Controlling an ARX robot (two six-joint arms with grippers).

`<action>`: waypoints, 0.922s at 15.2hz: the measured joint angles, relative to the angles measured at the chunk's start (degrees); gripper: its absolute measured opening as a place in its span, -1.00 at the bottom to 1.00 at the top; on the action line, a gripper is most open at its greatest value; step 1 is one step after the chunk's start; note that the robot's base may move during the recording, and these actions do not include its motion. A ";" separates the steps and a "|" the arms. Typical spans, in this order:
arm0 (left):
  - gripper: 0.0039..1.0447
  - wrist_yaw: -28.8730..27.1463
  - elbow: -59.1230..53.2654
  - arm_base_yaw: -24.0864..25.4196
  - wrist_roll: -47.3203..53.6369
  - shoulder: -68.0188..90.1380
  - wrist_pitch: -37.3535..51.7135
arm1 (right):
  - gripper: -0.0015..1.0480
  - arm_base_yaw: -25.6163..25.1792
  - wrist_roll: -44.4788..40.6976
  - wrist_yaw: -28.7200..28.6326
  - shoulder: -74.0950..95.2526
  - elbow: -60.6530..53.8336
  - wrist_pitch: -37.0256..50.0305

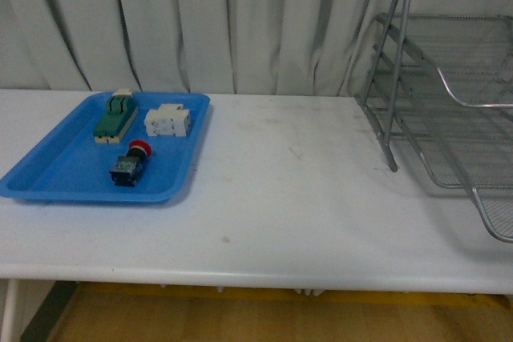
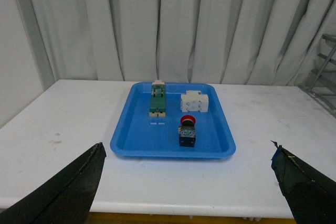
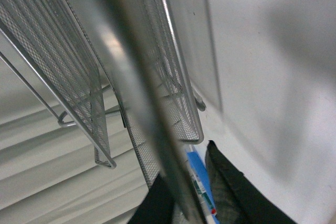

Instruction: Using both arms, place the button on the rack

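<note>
Plainly, the button [image 1: 132,162] lay in the blue tray [image 1: 56,172] at the left end of the white table [image 1: 304,198], with its red cap on the far side of its dark body. It sat in the near half of the tray and touched neither of the other parts. Behind it, nearer the curtain [image 1: 240,22], we saw a green-and-cream block [image 1: 116,116] and a white blocky part [image 1: 167,121] lying just beside each other. The rack [image 1: 449,102] stood at the right end of the table, well apart from the tray, its wire-mesh tiers sloping toward the front. From the left wrist view we found the left gripper [image 2: 187,149] spread wide and holding nothing. Its two black fingers [image 2: 73,184] framed the tray from the near edge of the table, and the button [image 2: 187,132] lay between and beyond them. From the right wrist view we saw the right gripper [image 3: 189,167] close beside the rack [image 3: 63,61]. Its dark fingers [image 3: 231,192] were parted by a narrow gap through which a strip of the blue tray [image 3: 195,167] showed. A blurred metal bar of the rack crossed that view in front of the fingers, and we could not tell whether it touched them.
</note>
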 joint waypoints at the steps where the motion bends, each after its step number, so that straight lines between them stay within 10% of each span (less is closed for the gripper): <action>1: 0.88 0.02 0.00 0.00 0.00 0.00 0.00 | -0.45 -0.57 0.94 -0.59 0.09 -0.20 -0.31; 6: 0.88 0.00 0.00 0.00 0.00 0.00 0.00 | 0.86 -1.46 4.92 -1.36 -3.45 -5.31 -2.43; 11: 0.88 0.00 0.00 0.00 0.00 0.00 0.02 | 0.87 -5.53 7.91 -3.82 -19.10 -10.10 -2.23; 14: 0.88 0.04 0.00 0.02 0.00 0.00 0.00 | 0.34 -1.27 -28.57 7.02 -59.10 -18.93 -31.43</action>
